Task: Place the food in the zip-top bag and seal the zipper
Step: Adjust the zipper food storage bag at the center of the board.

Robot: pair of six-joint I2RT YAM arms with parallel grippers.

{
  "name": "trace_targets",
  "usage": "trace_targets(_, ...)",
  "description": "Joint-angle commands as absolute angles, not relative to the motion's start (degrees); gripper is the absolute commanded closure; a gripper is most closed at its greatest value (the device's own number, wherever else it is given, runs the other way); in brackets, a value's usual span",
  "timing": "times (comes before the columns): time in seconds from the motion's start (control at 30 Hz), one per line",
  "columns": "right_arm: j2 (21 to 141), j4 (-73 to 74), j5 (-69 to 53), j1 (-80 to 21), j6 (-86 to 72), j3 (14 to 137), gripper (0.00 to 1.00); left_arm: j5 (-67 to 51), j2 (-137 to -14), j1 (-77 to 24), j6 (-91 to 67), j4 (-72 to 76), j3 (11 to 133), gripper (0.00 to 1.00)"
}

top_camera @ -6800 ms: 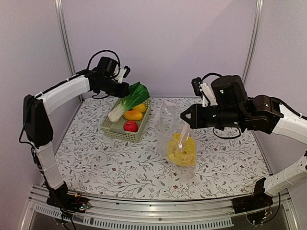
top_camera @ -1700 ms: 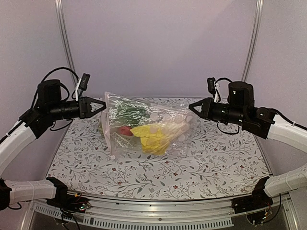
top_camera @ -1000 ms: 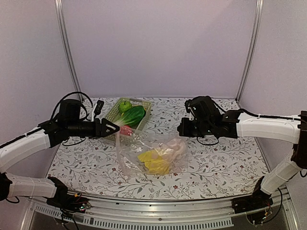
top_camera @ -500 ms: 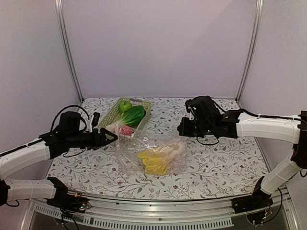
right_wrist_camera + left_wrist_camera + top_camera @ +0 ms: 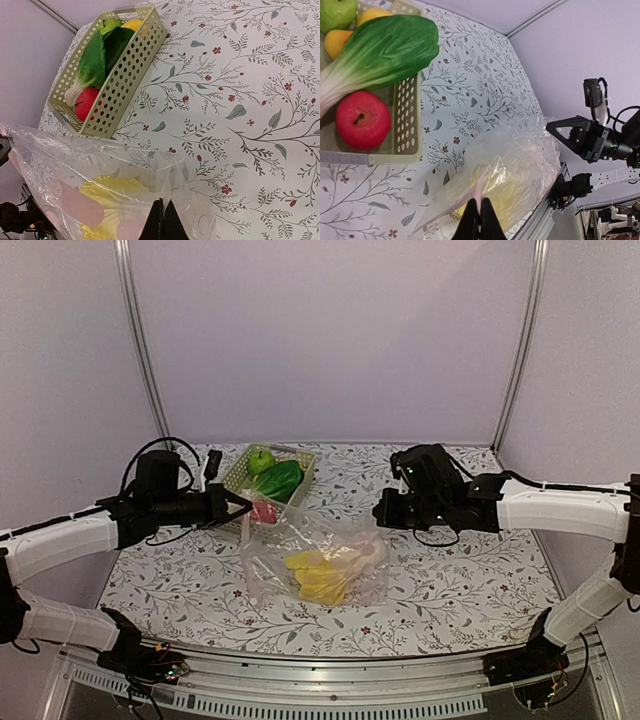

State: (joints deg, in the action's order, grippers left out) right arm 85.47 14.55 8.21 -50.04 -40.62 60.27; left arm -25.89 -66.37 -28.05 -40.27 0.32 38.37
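The left pincer (image 5: 479, 218) is closed tight, its fingers pressed together on a fold of the zip-top bag (image 5: 516, 159) right at the tips. The right pincer (image 5: 163, 214) is closed just as fully and nips the opposite edge of the same bag. Between the two pincers the clear bag slumps, crumpled, on the flowered table (image 5: 450, 580). The only food in it is the yellow-white cabbage (image 5: 506, 190). It lies just past the left pincer's tips, and just beyond and left of the right pincer's tips in its wrist view. The zipper is lost among the crinkles, so I cannot tell whether the mouth is sealed.

Farther out from either pincer, past the bag and near it on the cloth, stands the pale green lattice basket (image 5: 131, 75). The end of it closest to the pincers holds the red round fruit (image 5: 363, 120). Beyond that, the dark green vegetable (image 5: 385, 47) lies lengthwise in the basket, with its white stalk toward the red fruit. At the end farthest from the pincers sit the green apple (image 5: 336, 12) and the small yellow fruit (image 5: 339, 40), side by side against the leaf.
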Motion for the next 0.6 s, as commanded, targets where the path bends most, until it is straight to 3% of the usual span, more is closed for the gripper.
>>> trace_targets(0.0, 76.34, 14.17, 12.33, -49.46, -43.06, 57.42, 1.0, -24.98, -57.05, -28.41, -37.81, 1.75, 42.4, 1.0)
trace_targets(0.2, 66.44, 5.76, 10.78, -50.28, -39.54, 51.06, 0.98, -32.82, -55.29, -28.44, -37.43, 1.41, 41.95, 1.0)
trace_targets(0.37, 68.44, 12.66, 14.34, -49.84, -41.01, 50.19, 0.93, -33.34, -57.07, -28.65, -36.7, -0.05, 40.52, 1.0)
trace_targets(0.43, 71.9, 15.07, 12.97, -49.76, -41.91, 51.36, 0.79, -35.18, -57.84, -28.89, -37.46, 2.27, 40.55, 1.0)
trace_targets(0.57, 74.89, 14.41, 10.04, -49.98, -41.52, 51.23, 0.41, -37.25, -61.09, -29.48, -37.43, 0.94, 42.05, 1.0)
